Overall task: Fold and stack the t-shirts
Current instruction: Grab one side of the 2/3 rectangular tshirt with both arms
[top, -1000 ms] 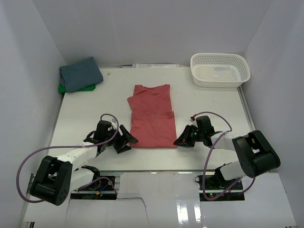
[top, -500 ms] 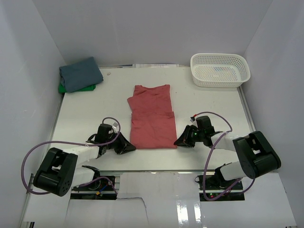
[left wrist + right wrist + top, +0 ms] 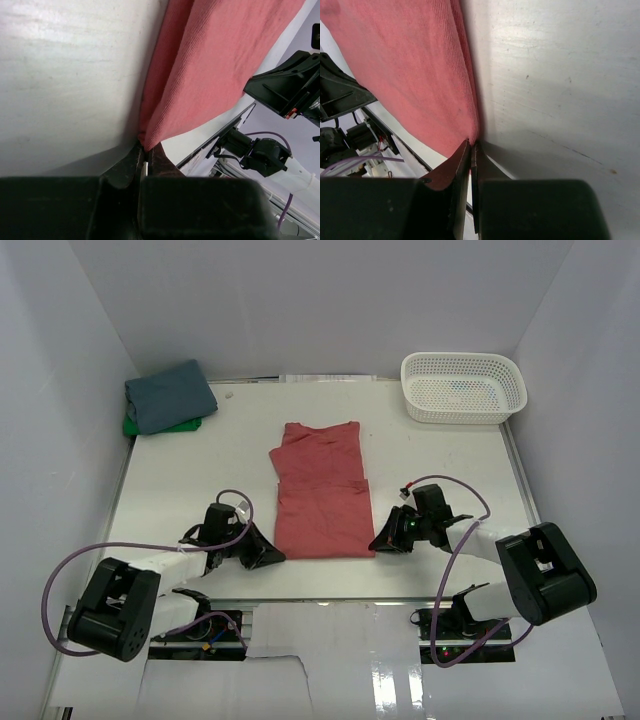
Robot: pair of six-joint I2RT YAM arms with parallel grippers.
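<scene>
A coral-red t-shirt [image 3: 321, 490] lies flat in the middle of the white table, folded into a long strip. My left gripper [image 3: 272, 554] is shut on its near left corner; the left wrist view shows red cloth [image 3: 210, 75] pinched at the fingertips [image 3: 144, 154]. My right gripper [image 3: 378, 543] is shut on the near right corner, where the right wrist view shows the cloth edge [image 3: 420, 70] caught between the closed fingers [image 3: 472, 147]. A slate-blue t-shirt [image 3: 168, 394] lies folded on a bright green one [image 3: 133, 426] at the back left.
A white mesh basket [image 3: 463, 387] stands at the back right. White walls enclose the table [image 3: 200, 480] on three sides. Purple cables loop beside both arms near the front edge.
My left gripper moved down slightly at the shirt's near left corner and closed on it. The right gripper stayed shut on the near right corner.
</scene>
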